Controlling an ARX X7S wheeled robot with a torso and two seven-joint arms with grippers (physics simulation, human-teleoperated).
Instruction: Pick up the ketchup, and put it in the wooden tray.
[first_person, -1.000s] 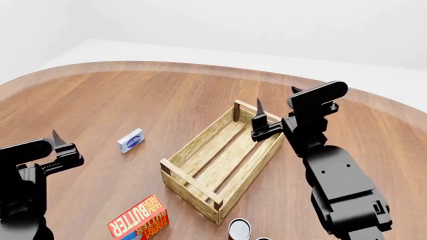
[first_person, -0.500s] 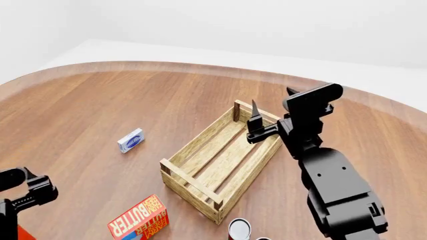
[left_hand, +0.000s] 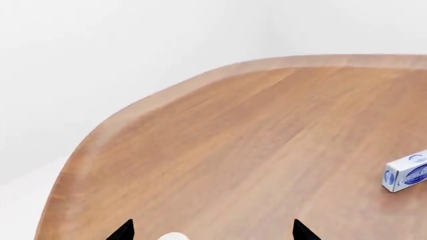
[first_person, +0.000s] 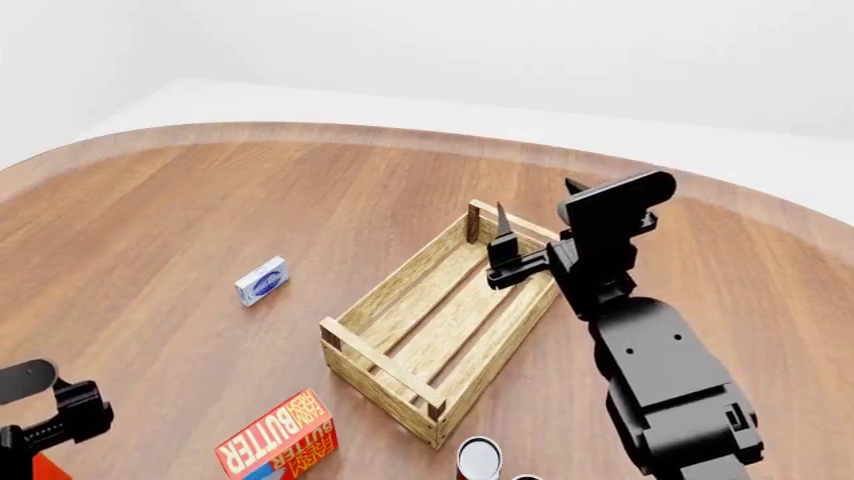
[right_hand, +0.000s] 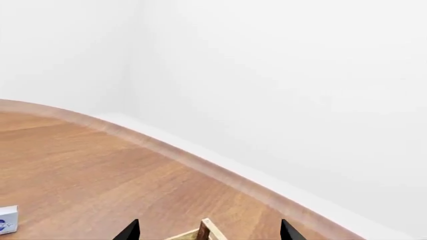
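Observation:
The ketchup shows only as a red-orange sliver (first_person: 50, 468) at the bottom-left edge of the head view, just under my left gripper (first_person: 60, 408). In the left wrist view its white cap (left_hand: 172, 237) peeks in between the wide-open fingertips of the left gripper (left_hand: 212, 232). The wooden tray (first_person: 387, 372) lies in the middle of the table and holds nothing. My right gripper (first_person: 537, 200) hovers open and empty over the tray's far end. In the right wrist view the right gripper (right_hand: 208, 231) has a tray corner post (right_hand: 205, 230) between its tips.
A small blue-and-white box (first_person: 262, 281) lies left of the tray; it also shows in the left wrist view (left_hand: 407, 173). A red-and-yellow butter box (first_person: 280, 440) and a can (first_person: 478, 458) sit near the table's front edge. The round wooden table's rim (first_person: 334, 132) curves behind.
My left arm has dropped low and back toward the bottom-left corner, down to the ketchup. My right gripper has drifted slightly left over the tray's far end.

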